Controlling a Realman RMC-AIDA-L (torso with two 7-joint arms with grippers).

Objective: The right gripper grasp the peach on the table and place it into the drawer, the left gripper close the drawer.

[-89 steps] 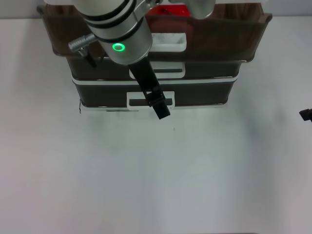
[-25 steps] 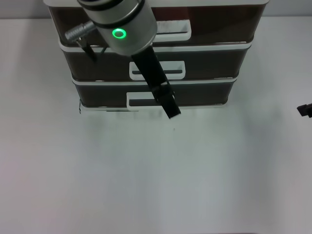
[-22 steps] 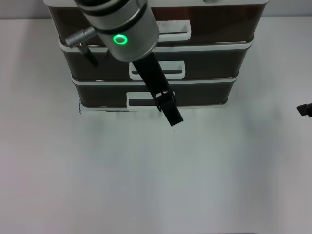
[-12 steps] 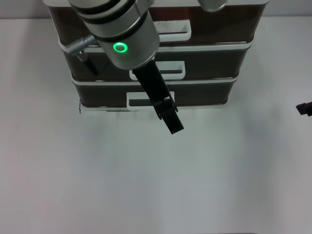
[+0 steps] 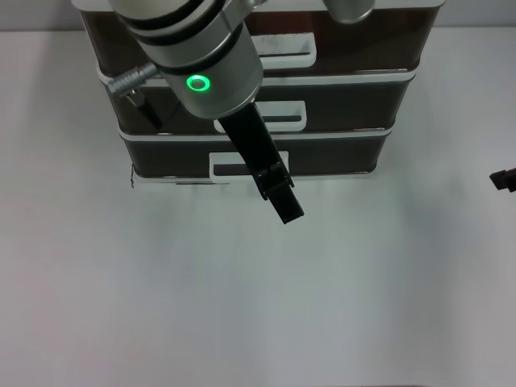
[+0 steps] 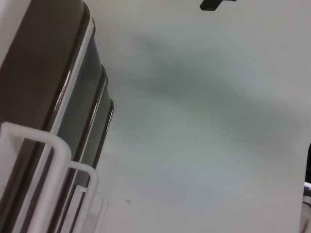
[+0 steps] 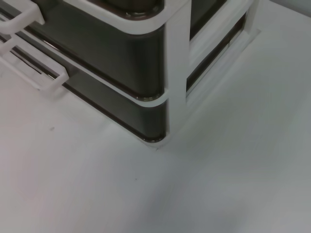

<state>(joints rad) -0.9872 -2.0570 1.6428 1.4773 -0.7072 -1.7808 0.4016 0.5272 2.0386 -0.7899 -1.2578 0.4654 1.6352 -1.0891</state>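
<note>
The top drawer (image 5: pixel 347 40) of the brown cabinet sits pushed in, flush with the two below it, its white loop handle (image 5: pixel 284 50) facing me. The peach is out of view. My left gripper (image 5: pixel 288 210) hangs on its silver, green-ringed arm just in front of the lowest drawer, above the table (image 5: pixel 242 306), fingers open and holding nothing. Only a black tip of my right gripper (image 5: pixel 504 179) shows at the far right edge, well away from the cabinet. The left wrist view shows the drawer fronts (image 6: pixel 58 97) edge-on and the right gripper (image 6: pixel 214 4) far off.
The cabinet stands at the table's back centre, its lower drawers (image 5: pixel 339 105) shut too. The right wrist view shows the cabinet's white corner post (image 7: pixel 176 63) and bare table beside it. White table stretches in front and to both sides.
The top drawer, which stuck out 3.6 s ago with red packets showing, is now pushed in. Over the last second the left gripper held almost still in front of the cabinet.
</note>
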